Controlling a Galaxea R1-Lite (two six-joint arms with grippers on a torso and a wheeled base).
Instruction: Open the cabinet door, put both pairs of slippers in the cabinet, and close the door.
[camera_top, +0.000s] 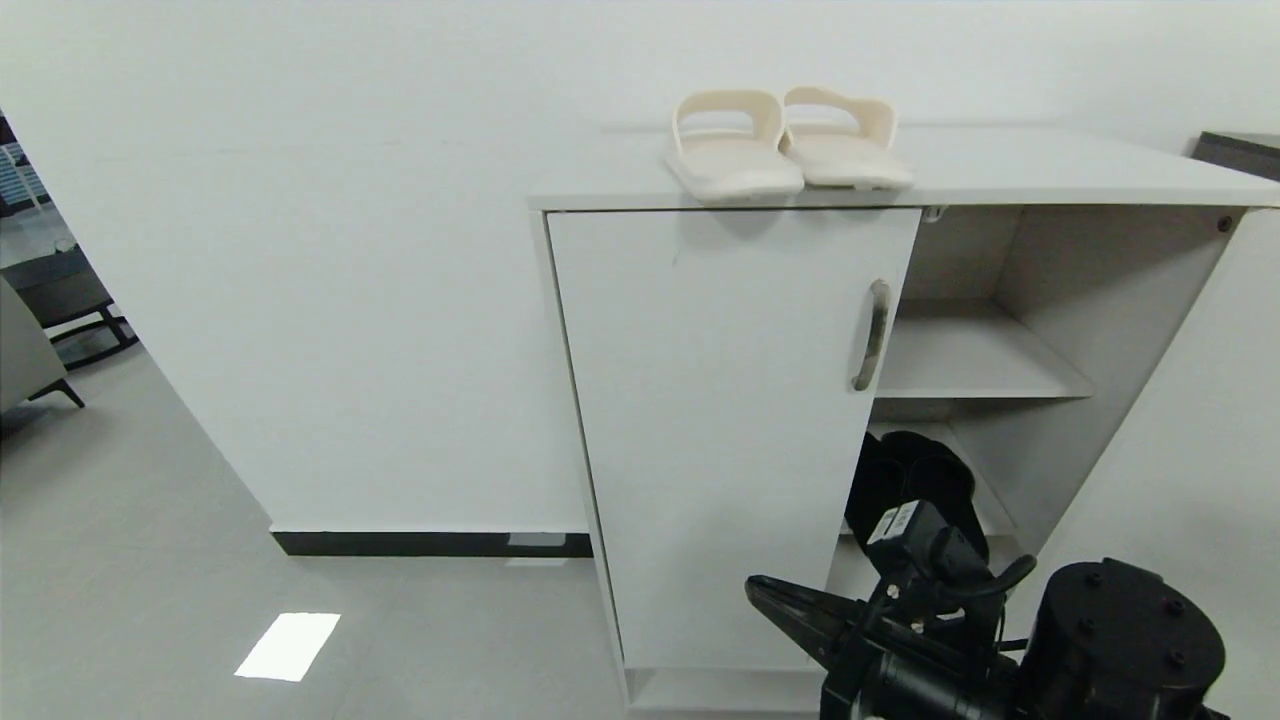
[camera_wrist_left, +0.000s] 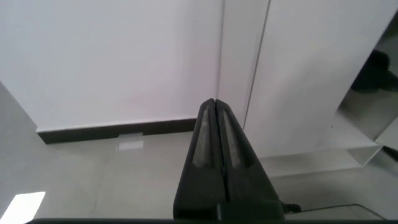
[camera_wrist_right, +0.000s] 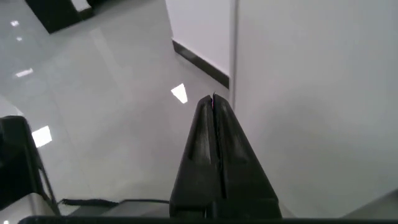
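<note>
1. At the foot of a white cabinet (camera_top: 1050, 165), the left gripper (camera_wrist_left: 214, 102) hangs low, jaws pressed together, holding nothing.
2. On the cabinet's top, the cream slippers (camera_top: 788, 150) sit side by side above the closed left door (camera_top: 720, 420), not yet stowed.
3. Right of that door, the black slippers (camera_top: 915, 480) rest on a lower shelf, so the job looks half done.
4. The right door (camera_top: 1200, 450) stands open, to be closed last. The right gripper (camera_wrist_right: 213, 99), low before the cabinet, is likewise clamped on nothing.
</note>
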